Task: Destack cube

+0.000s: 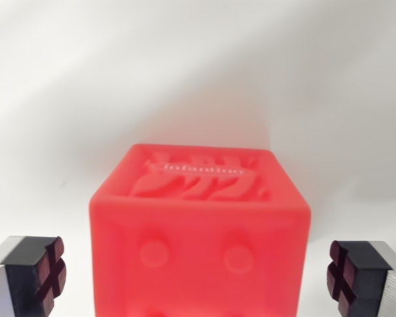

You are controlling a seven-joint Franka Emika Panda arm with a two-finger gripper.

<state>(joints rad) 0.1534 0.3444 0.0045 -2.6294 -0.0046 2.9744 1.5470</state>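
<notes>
**Red cube sits between the open fingers**

A red cube (199, 231) fills the middle and bottom of the wrist view. It is made of soft-looking, matte stuff. It sits square to the camera, not turned to one side. One flat face looks at the camera. That face has round bumps on it, like the dots on a die. The top face tips away toward the back. It has raised shapes on it and a small white word. The word reads the right way up, running from the wrist view's left to its right. The cube looks about as wide as it is tall, so no side is the long one. Its bottom is cut off by the edge of the picture, but it stands on the white surface around it.

The hand (199, 282) is open wide. One of its fingers (36, 277) is at the bottom left corner and the other is at the bottom right corner. Each has a dark pad with a cross shape cut in it. The cube is right between them. There is a gap on each side, so neither pad touches it.

Behind the cube is a plain white surface (198, 72) with soft grey shadows.
</notes>
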